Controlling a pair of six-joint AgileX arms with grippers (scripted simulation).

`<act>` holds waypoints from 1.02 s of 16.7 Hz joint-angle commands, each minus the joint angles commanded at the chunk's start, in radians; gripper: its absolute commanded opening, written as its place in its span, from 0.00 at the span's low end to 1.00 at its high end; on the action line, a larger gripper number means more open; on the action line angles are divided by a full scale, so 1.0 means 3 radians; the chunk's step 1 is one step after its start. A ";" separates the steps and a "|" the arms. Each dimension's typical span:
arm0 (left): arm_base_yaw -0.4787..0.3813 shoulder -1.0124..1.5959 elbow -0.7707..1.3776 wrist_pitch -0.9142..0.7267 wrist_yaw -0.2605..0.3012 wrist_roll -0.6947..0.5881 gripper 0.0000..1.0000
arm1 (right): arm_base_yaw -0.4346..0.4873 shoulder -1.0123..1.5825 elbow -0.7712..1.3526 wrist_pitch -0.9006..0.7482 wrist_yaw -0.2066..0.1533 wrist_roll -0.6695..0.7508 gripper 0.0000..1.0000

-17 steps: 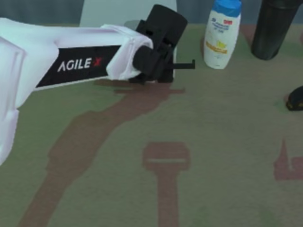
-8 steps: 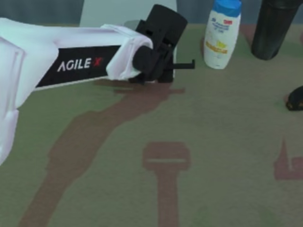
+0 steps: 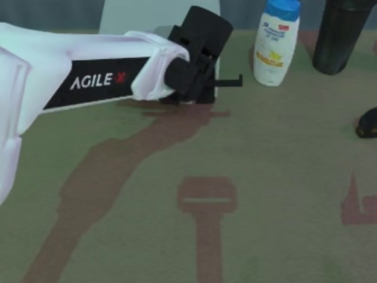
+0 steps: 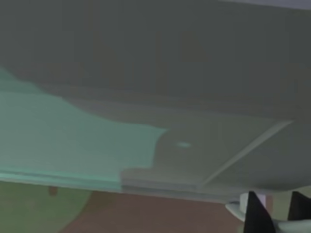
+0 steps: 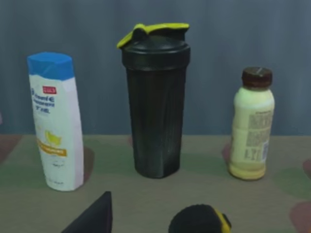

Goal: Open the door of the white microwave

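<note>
The white microwave point(image 3: 132, 16) is seen at the counter's point(image 3: 277, 177) far edge, at about 11 o'clock in the top view, its front mostly hidden under the left arm. In the left wrist view the pale teal outer front of the door is seen at close range, so the door is judged still shut. The left claw point(image 3: 227, 79) is at the microwave's front, toward 12 o'clock; whether its fingers are wide or narrow cannot be told. Nearly the whole swing is still to come. The right claw point(image 3: 368, 122) is parked at 3 o'clock. A white bottle point(image 3: 275, 44) and black shaker point(image 3: 340, 35) stand near 1 o'clock.
</note>
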 joint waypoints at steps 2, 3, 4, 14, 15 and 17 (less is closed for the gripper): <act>0.0012 -0.0051 -0.0070 0.0046 0.0030 0.0058 0.00 | 0.0000 0.0000 0.0000 0.0000 0.0000 0.0000 1.00; 0.0022 -0.0080 -0.0103 0.0075 0.0047 0.0083 0.00 | 0.0000 0.0000 0.0000 0.0000 0.0000 0.0000 1.00; 0.0027 -0.0105 -0.0140 0.0101 0.0063 0.0115 0.00 | 0.0000 0.0000 0.0000 0.0000 0.0000 0.0000 1.00; 0.0039 -0.0135 -0.0208 0.0131 0.0090 0.0165 0.00 | 0.0000 0.0000 0.0000 0.0000 0.0000 0.0000 1.00; 0.0039 -0.0135 -0.0208 0.0131 0.0090 0.0165 0.00 | 0.0000 0.0000 0.0000 0.0000 0.0000 0.0000 1.00; 0.0039 -0.0135 -0.0208 0.0131 0.0090 0.0165 0.00 | 0.0000 0.0000 0.0000 0.0000 0.0000 0.0000 1.00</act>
